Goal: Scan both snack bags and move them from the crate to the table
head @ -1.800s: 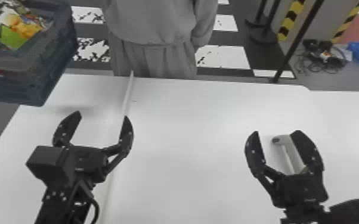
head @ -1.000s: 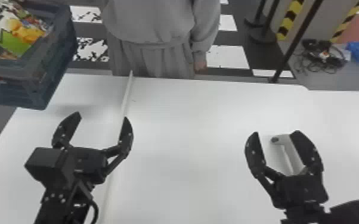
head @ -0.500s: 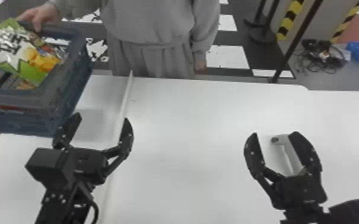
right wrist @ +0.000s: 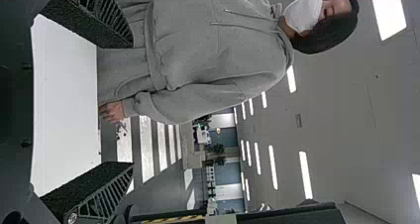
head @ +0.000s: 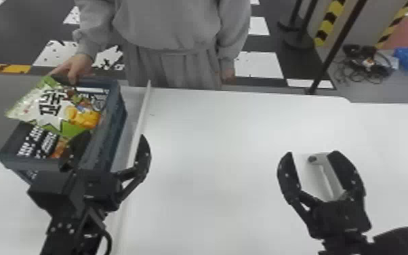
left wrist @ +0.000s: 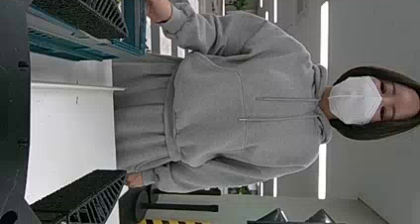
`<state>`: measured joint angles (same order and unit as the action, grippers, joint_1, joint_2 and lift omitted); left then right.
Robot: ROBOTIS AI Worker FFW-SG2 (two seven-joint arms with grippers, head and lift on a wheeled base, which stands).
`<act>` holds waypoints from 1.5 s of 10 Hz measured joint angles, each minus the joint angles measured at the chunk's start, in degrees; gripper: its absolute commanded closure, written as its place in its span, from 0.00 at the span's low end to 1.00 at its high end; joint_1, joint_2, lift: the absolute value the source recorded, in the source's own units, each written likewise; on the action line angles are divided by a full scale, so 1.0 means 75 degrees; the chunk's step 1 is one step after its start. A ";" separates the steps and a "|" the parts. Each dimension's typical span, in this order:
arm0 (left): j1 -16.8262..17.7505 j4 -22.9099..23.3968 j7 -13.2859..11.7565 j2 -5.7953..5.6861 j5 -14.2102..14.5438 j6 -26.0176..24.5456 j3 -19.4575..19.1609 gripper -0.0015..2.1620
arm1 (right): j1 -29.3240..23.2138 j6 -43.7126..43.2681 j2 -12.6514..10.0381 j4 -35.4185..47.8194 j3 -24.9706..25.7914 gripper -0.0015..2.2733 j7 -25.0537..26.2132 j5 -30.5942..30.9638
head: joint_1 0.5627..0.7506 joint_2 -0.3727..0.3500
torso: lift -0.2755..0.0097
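One green-and-white snack bag lies beyond and left of the nearer, wide-spread left end effector, long axis slanting toward it.

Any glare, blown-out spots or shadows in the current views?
Head view: a soft grey shadow beside the dark blue plastic crate on the bright white tabletop; left wrist view: long white ceiling strip light blown out; right wrist view: broad white ceiling panel light likewise.
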<state>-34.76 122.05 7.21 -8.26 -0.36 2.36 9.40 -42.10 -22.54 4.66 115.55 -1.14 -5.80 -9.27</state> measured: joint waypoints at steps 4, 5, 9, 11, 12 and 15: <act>-0.0005 -0.0048 -0.0031 0.0011 -0.0007 0.0126 -0.0002 0.00 | 0.0000 0.0000 0.0000 -0.0020 0.0000 0.04 0.0000 -0.0006 | 0.70 0.43 | 0.66; -0.0005 -0.0052 -0.0024 0.0004 0.0001 0.0127 -0.0055 0.00 | 0.0007 0.0001 0.0000 -0.0020 0.0000 0.04 0.0000 -0.0006 | 0.70 0.43 | 0.66; 0.0004 0.0020 -0.0585 0.0041 0.0271 0.0151 -0.1120 0.04 | 0.0012 0.0135 0.0000 -0.0023 0.0001 0.04 0.0000 -0.0006 | 0.70 0.54 | 0.66; 0.0153 0.0010 -0.0846 0.0068 0.0600 0.0011 -0.1830 0.06 | 0.0011 0.0184 0.0000 -0.0022 0.0002 0.04 -0.0012 -0.0006 | 0.70 0.63 | 0.66; 0.0300 -0.0061 -0.1227 0.0082 0.1022 -0.0220 -0.2315 0.06 | 0.0012 0.0245 0.0006 -0.0021 0.0002 0.04 -0.0018 -0.0006 | 0.70 0.68 | 0.66; 0.0992 -0.0619 -0.1732 0.0053 0.1542 -0.1097 -0.3414 0.06 | 0.0035 0.0394 0.0012 -0.0006 -0.0012 0.04 -0.0057 0.0006 | 0.70 0.82 | 0.66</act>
<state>-27.33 117.40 -5.78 -7.86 11.21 -5.86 -16.20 -41.84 -19.58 4.75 115.51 -1.23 -6.23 -9.23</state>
